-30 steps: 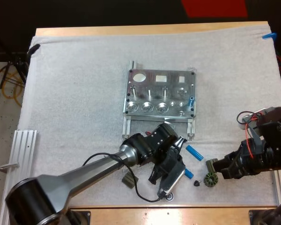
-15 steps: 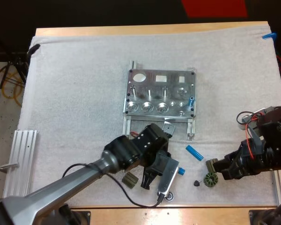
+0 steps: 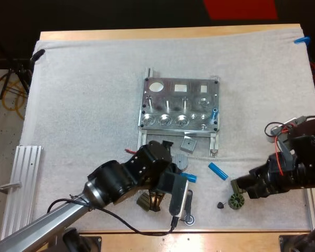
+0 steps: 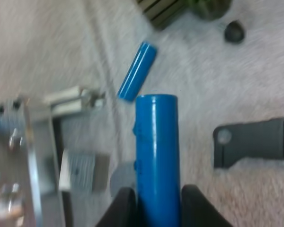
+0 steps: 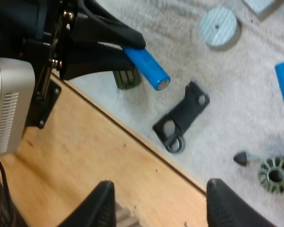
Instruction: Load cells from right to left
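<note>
Left arm with cell in transit. The left arm enters from the near left corner and lies diagonally across the white mat (image 3: pixel 84 105), its wrist just in front of the machined metal fixture (image 3: pixel 179 104). The left gripper (image 3: pixel 181 177) points rightward, its two black fingers (image 4: pixel 122 208) pinching a bright blue cylinder (image 4: pixel 156 156) from both sides, so that the cylinder projects level beyond the fingertips, above the mat and clear of the fixture. A second blue cylinder (image 3: pixel 218 170) lies loose on the mat to its right, and a third blue cylinder (image 3: pixel 214 113) stands at the fixture's right edge. The right gripper (image 3: pixel 240 186) hovers near a dark green ribbed ring (image 3: pixel 235 201), its fingers spread apart and empty. Compared with one second ago, the left wrist has drawn back leftward and slightly toward the fixture, carrying the cylinder away from the small dark cone (image 3: pixel 220 205) and uncovering a grey square block (image 3: pixel 188 143) and a grey disc (image 3: pixel 179 159); the right arm is nearly unchanged.
</note>
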